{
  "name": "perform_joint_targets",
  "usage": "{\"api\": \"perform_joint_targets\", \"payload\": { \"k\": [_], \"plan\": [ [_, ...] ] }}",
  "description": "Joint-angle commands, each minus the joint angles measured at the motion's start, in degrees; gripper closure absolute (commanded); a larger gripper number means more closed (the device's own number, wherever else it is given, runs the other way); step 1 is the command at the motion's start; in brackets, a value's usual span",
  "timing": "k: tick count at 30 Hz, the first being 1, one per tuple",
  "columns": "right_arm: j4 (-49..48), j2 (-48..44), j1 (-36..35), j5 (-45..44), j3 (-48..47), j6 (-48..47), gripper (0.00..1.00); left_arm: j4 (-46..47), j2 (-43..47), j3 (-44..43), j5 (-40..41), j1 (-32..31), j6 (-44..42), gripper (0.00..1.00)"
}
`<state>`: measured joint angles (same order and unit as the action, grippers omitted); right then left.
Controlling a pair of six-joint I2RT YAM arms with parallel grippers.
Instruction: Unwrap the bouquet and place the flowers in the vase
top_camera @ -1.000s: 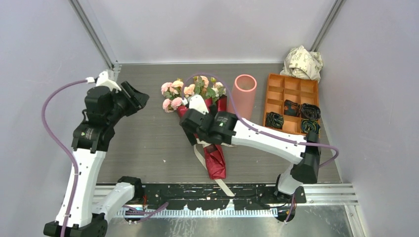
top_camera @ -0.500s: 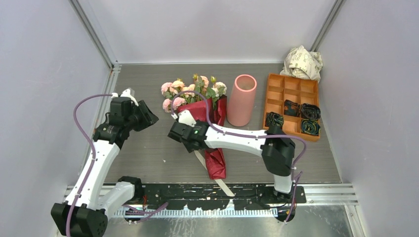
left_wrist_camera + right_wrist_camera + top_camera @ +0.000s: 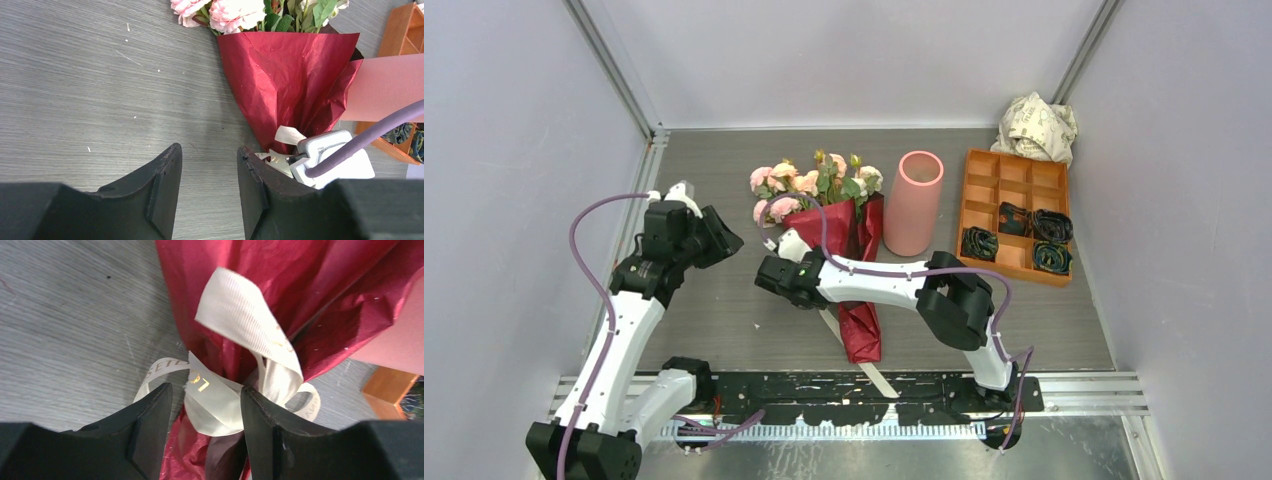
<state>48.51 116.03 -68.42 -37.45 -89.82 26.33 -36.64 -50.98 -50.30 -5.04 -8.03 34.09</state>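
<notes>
The bouquet (image 3: 829, 225) lies mid-table in dark red crinkled paper (image 3: 285, 70), its pink and peach flowers (image 3: 809, 182) pointing to the far side. A cream ribbon (image 3: 240, 315) ties its neck. My right gripper (image 3: 786, 283) is down over that neck. In the right wrist view its jaws (image 3: 206, 390) flank the ribbon knot closely, with ribbon and paper filling the gap. My left gripper (image 3: 729, 240) hovers left of the bouquet, open and empty (image 3: 209, 150) over bare table. The pink vase (image 3: 914, 205) stands upright just right of the flowers.
An orange compartment tray (image 3: 965, 200) holding black coiled items (image 3: 1034, 225) sits right of the vase. A crumpled white printed paper ball (image 3: 1036, 125) lies in the far right corner. A ribbon tail (image 3: 879, 380) trails toward the near rail. Walls close in both sides.
My right arm folded in and its gripper moved down onto the ribbon-tied neck, jaws narrowing around it. My left arm swung lower and right toward the bouquet.
</notes>
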Motion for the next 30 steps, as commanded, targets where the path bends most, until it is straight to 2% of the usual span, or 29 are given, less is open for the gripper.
{"api": "perform_joint_targets", "payload": {
  "k": [1,4,6,13,16,18,19,24,30],
  "plan": [
    [1.06,-0.93,-0.24,-6.91,-2.73,-1.01,0.42,2.18,1.76,0.27,-0.38,-0.14,0.36,0.55],
    [1.17,-0.9,-0.23,-8.15,-2.57,-1.27,0.46,2.19,2.15,0.63,-0.27,-0.17,0.66,0.55],
    [1.2,-0.7,-0.23,-8.5,-2.47,-1.35,0.54,2.28,2.25,0.8,-0.31,-0.14,0.8,0.55],
    [1.56,-0.57,-0.28,-9.93,-2.46,-0.9,0.72,2.05,2.23,0.95,-0.59,-0.18,0.98,0.56],
    [2.05,-1.41,-0.28,-10.43,-2.68,-0.58,0.82,2.59,2.35,1.28,-1.28,-0.17,1.16,0.56],
    [2.55,-2.21,-0.3,-10.22,-3.2,-0.38,0.96,3.45,2.16,1.55,-2.45,-0.14,1.48,0.55],
    [2.81,-2.92,-0.31,-9.86,-3.75,-0.16,0.99,4.05,2.04,1.76,-3.2,-0.14,1.77,0.55],
    [2.67,-6.7,-0.3,-5.44,-5.6,-0.94,0.99,8.59,0.75,4.12,-7.22,-0.37,4.2,0.56],
    [2.66,-6.8,-0.31,-4.23,-5.48,-1.02,0.93,11.57,-0.82,5.71,-8.23,-1.82,5.44,0.56]
  ]
}}
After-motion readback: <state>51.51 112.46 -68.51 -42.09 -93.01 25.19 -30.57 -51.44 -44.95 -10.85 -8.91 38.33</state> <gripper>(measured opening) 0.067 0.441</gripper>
